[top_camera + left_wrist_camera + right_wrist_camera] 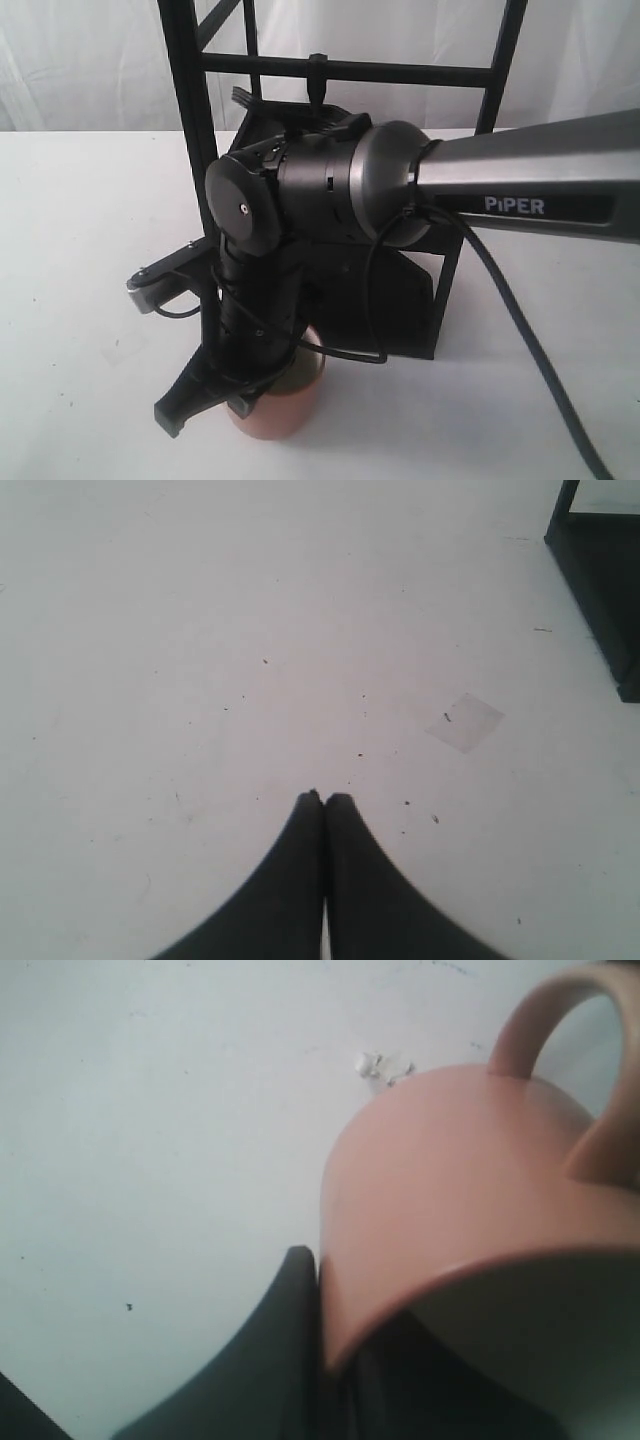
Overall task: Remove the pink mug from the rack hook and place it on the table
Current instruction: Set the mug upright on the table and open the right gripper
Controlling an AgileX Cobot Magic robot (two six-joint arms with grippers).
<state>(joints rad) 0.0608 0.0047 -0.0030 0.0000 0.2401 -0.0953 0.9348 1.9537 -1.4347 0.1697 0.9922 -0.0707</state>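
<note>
Since the pink mug (278,408) is off the rack hook (318,82), at its six o'clock, only release seems left: right pincer (330,1295) grips its wall, left pincer (323,800) closed.

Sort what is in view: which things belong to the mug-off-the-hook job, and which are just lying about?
Job: salmon-pink matte cylindrical mug, clamped at its rim by the right gripper; small black metal hook; tall black square-bar rack; broad white table.
Lying about: clear square film patch on the table; small white crumpled scrap; left gripper, shut and empty.
</note>
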